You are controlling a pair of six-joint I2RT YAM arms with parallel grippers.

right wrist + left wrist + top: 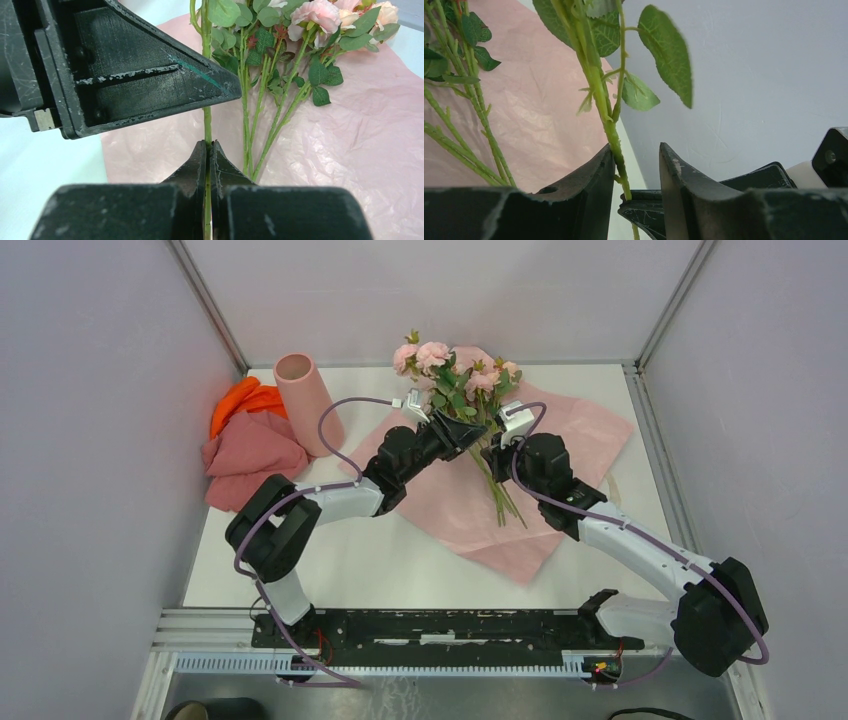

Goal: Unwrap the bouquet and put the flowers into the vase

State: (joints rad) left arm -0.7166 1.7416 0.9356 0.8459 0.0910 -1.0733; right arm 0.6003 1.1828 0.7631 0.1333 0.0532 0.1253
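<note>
The bouquet lies unwrapped: pale pink flowers (455,375) rest on the spread pink sheet (580,435) at the back middle of the table. My right gripper (209,145) is shut on one green stem (207,125), held apart from the other stems (270,125). My left gripper (636,155) is open around that same stem (611,132), just above the right one. The stem leans on its left finger (594,175), with a gap to the other finger. The vase (308,400), a pale-pink cylinder, stands upright at the back left.
An orange cloth (245,400) and a salmon-pink cloth (250,455) lie heaped just left of the vase. Grey walls close off the back and both sides. The pink sheet reaches forward nearly to the front edge of the table.
</note>
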